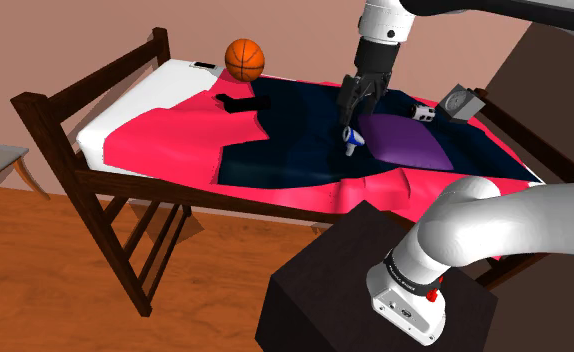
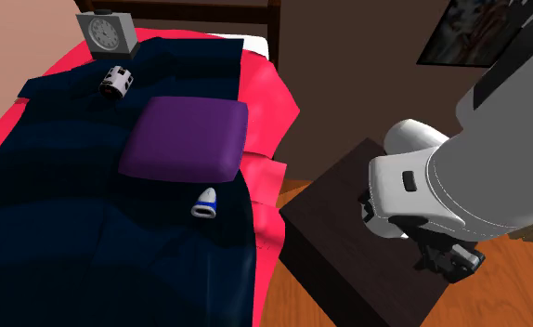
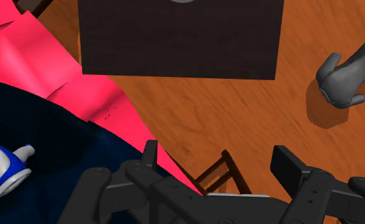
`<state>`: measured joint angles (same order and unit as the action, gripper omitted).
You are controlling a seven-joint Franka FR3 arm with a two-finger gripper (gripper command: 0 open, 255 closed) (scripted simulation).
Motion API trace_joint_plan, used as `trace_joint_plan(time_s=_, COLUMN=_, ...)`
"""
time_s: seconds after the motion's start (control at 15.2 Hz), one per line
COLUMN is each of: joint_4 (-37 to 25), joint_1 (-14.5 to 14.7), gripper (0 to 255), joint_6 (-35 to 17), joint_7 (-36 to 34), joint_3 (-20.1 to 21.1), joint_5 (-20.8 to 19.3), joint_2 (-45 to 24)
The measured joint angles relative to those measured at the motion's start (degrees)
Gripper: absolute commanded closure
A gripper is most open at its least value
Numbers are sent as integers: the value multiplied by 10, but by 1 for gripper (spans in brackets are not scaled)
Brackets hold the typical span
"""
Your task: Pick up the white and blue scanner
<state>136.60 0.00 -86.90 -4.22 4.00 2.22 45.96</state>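
The white and blue scanner [image 1: 350, 141] lies on the navy blanket [image 1: 285, 130] of the bed, right beside a purple pillow [image 1: 405, 140]. My black gripper [image 1: 356, 116] hangs high up and well off to the side of it, fingers pointing down and open with nothing between them. In the second exterior view the scanner [image 2: 206, 202] rests just off the pillow's [image 2: 186, 139] near corner. Seen from the wrist, the scanner [image 3: 6, 168] lies off to the side of the open gripper [image 3: 219, 164], outside the gap between the fingers [image 3: 151, 156].
An orange basketball [image 1: 244, 59] and a black object [image 1: 237, 103] lie at the bed's far end. An alarm clock [image 1: 462, 102] and a small white-and-black cylinder [image 1: 422, 112] sit beyond the pillow. The dark stand [image 1: 375, 290] is beside the bed. A grey object [image 3: 343, 79] lies on the wooden floor.
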Motion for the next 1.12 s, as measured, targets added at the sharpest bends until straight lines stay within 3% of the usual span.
trace_joint_plan(time_s=0.26, joint_4=29, joint_1=-3, gripper=0, joint_6=-21, joint_7=43, joint_3=-32, joint_5=-17, joint_2=15)
trace_joint_plan(time_s=0.59, joint_4=67, joint_1=-13, gripper=0, joint_6=-72, joint_7=147, joint_3=-111, joint_5=-60, joint_2=20)
trace_joint_plan(time_s=1.12, joint_4=81, joint_1=-23, gripper=0, joint_6=-175, joint_7=329, joint_3=-259, joint_5=-119, joint_2=-41)
